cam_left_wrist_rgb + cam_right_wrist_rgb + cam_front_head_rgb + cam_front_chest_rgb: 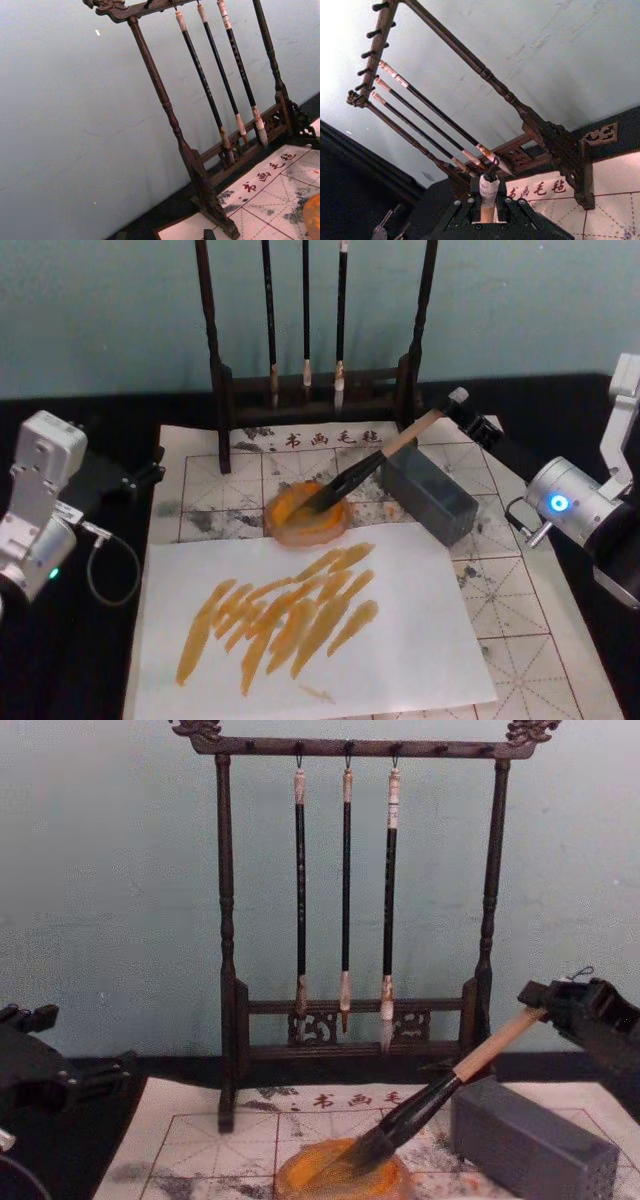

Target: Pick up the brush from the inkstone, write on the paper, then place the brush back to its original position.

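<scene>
My right gripper pinches the brush by its white-wrapped end, bristles in the orange dish; my left gripper idles beside the paper. Light stiff handle, soft tip: a lower hold seems steadier.

Printed in red on the gridded mat, along its far edge just in front of the brush rack: four Chinese characters, reading 书画毛毡.

The brush has a pale, smooth wooden handle and a black, slightly glossy lower part. Behind it the rack is dark turned wood; the gridded mat under it looks matt.
</scene>
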